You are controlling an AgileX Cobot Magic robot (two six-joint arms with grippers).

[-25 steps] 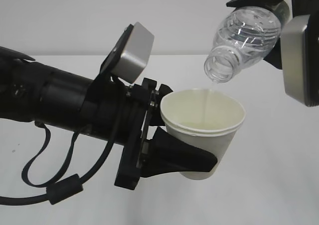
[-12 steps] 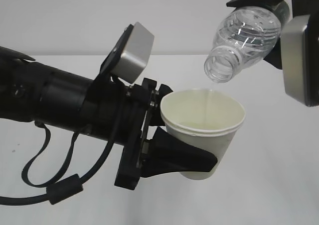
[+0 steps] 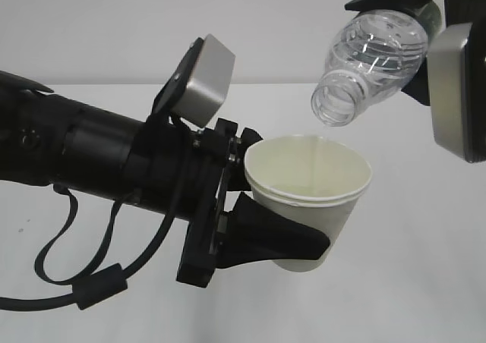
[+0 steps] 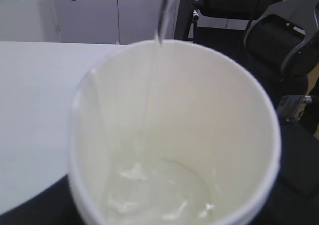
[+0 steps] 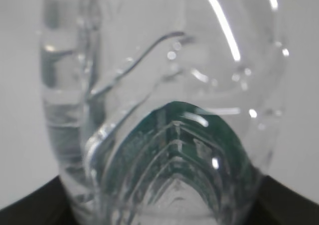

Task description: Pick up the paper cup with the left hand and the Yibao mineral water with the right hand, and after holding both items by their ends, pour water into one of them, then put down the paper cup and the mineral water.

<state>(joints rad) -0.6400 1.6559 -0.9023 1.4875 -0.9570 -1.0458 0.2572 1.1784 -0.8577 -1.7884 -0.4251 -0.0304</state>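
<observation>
Exterior view: the paper cup (image 3: 310,199) is held upright above the white counter (image 3: 425,282), clamped by the left pincer (image 3: 266,214) on an arm reaching in level from the left. Above the cup's rim, the Yibao mineral water (image 3: 372,62) tilts mouth-down, gripped at its base by the right pincer (image 3: 425,24). Left wrist view shows a thin stream and water pooled inside the cup.

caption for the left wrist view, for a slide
Thin stream of water falling into the held paper cup, water pooling at its bottom.
</observation>
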